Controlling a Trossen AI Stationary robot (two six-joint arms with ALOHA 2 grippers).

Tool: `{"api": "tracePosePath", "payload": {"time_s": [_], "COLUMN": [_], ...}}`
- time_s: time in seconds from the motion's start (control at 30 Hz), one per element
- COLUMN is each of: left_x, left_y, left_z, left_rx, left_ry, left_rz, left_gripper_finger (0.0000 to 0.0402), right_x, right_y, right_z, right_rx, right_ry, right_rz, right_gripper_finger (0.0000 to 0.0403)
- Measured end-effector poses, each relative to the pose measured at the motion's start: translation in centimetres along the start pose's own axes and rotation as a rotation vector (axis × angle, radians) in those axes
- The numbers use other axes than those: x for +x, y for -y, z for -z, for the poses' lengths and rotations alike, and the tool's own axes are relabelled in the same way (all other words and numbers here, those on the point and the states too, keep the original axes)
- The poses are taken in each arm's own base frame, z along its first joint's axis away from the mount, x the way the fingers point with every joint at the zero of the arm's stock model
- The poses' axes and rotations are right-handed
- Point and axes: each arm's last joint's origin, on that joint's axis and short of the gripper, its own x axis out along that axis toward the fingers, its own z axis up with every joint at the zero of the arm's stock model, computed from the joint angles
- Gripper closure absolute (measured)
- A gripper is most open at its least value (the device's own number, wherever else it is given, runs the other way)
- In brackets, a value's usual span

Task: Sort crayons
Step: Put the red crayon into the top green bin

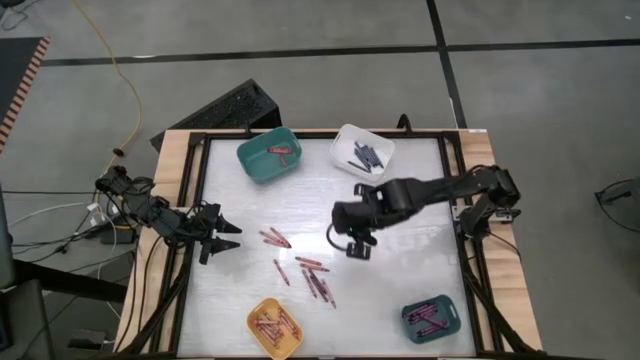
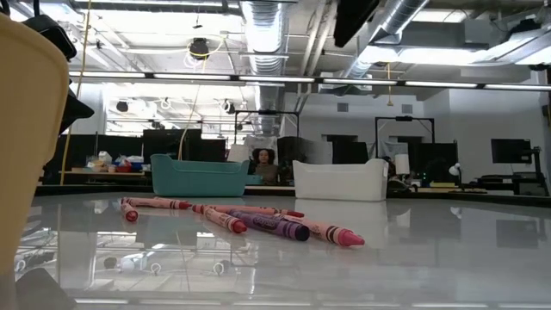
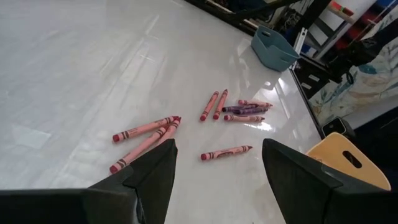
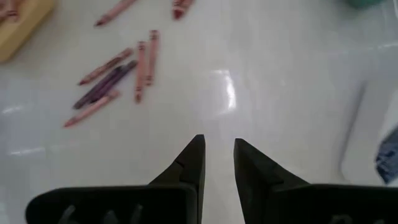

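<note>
Between picks: the right gripper hangs empty, jaws slightly apart, over bare table beside the loose crayons mid-table, so next it must reach over one, while the left gripper waits, jaws apart, at the table's left edge

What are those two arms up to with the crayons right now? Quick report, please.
Right gripper mid-table, jaws slightly apart, empty. Left gripper open at left edge. Loose crayons between them, untouched. Nothing in the way.
</note>
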Motion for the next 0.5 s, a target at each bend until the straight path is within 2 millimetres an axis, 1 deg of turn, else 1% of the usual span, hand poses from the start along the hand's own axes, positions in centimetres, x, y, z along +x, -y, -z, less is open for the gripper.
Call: {"api": "tracePosePath", "payload": {"time_s": [0.13, 0.27, 0.5], "left_x": [0.0, 0.0, 0.0], "left_y": [0.0, 0.0, 0.0], "left_z": [0.0, 0.0, 0.0], "left_rx": [0.0, 0.0, 0.0], "left_ry": [0.0, 0.0, 0.0], "left_rz": [0.0, 0.0, 0.0], "left_gripper_finger": [0.0174, 0.0174, 0.0174], "right_x": [-0.3, -0.6, -0.8], "right_y": [-1.6, -2.8, -3.5], "right_z": [0.5, 1.0, 1.3], "right_rx": [-0.006, -0.028, -0.05], "right_ry": [0.002, 0.004, 0.003], "right_rz": [-0.024, -0.04, -0.051], "right_gripper_finger": [0.0321, 0.0321, 0.0321]}}
